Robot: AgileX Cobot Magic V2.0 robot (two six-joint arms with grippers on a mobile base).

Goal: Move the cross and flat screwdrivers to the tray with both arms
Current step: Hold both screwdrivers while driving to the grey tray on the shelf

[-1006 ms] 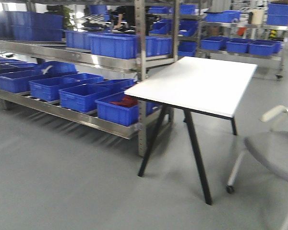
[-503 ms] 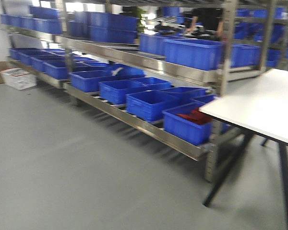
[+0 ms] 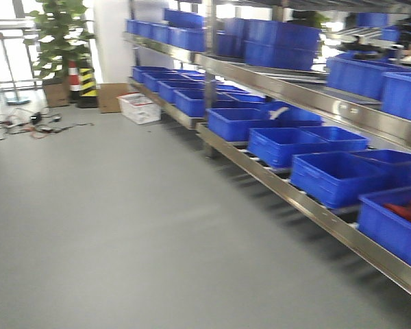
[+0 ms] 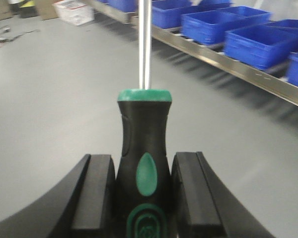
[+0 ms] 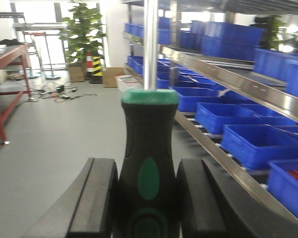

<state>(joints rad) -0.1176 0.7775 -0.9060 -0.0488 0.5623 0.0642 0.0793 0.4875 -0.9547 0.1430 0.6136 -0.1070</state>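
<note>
In the front-facing view I see no part of myself and nothing of the task. Deep blue plastic bins (image 3: 332, 175) sit in rows on a long steel shelving rack (image 3: 308, 205) that runs from the upper middle of the frame to the lower right. Bare grey floor (image 3: 109, 226) fills the left and bottom, and a leafy potted plant (image 3: 58, 38) stands in the upper left corner. The wide grey metal tray is not in this picture, nor is any desk.

In the left wrist view my left pincer (image 4: 144, 163) is closed on a screwdriver with a black handle banded in green (image 4: 144, 126), with the pads pressed against either side of the handle. Its thin steel shaft rises straight out of the top of the frame, so the tip is hidden and I cannot tell whether it is cross or flat. Beyond it are floor and bins.

In the right wrist view my right pincer (image 5: 149, 166) grips a second, matching screwdriver (image 5: 149, 124) the same way, closed on the handle, with the shaft also cut off at the top edge.

By my reckoning both pickups are done, one tool in each pincer. What remains is the delivery: finding the tray, which no view shows, then lowering and releasing both screwdrivers into it.
</note>
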